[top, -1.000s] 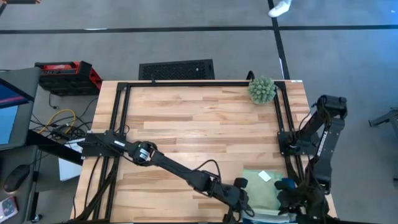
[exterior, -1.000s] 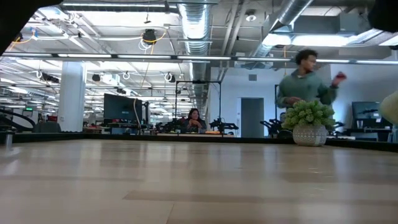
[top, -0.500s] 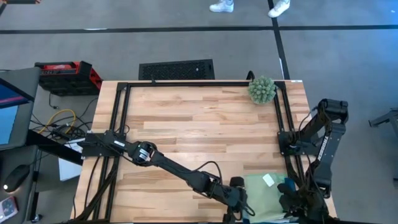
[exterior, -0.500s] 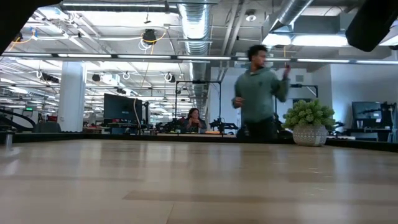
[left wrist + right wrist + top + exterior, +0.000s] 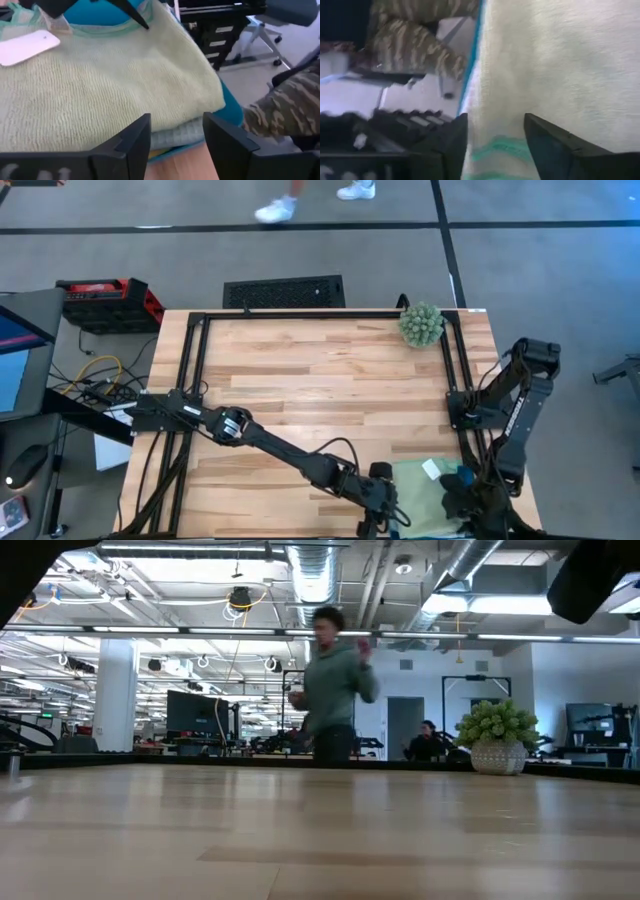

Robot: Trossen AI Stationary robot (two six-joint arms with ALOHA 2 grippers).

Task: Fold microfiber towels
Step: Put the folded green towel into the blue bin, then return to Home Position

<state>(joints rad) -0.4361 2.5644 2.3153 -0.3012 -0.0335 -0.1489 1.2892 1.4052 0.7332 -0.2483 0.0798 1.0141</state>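
A light green towel point(image 5: 425, 490) with a white tag point(image 5: 27, 46) lies folded on top of a stack at the table's near right. Under it a pale mint towel's edge point(image 5: 177, 136) shows, and below that a blue towel point(image 5: 231, 112). My left gripper point(image 5: 172, 142) stands open at the stack's left edge, its fingers on either side of the towels' folded edge point(image 5: 200, 107). My right gripper point(image 5: 492, 137) is open over the light green towel point(image 5: 560, 60), near its stitched hem point(image 5: 500, 150). Whether either touches the cloth, I cannot tell.
A spiky green ball plant point(image 5: 421, 324) stands at the far right corner. The table's bare wood point(image 5: 300, 390) stretches left and far of the stack. A person point(image 5: 335, 680) walks in the room beyond the table. The right arm's base point(image 5: 500, 410) stands at the right edge.
The light green towel's tagged far end has come a little toward the near edge and lies flatter on the stack. My right gripper has sunk slightly toward the towel. The person behind the table has walked from right to left.
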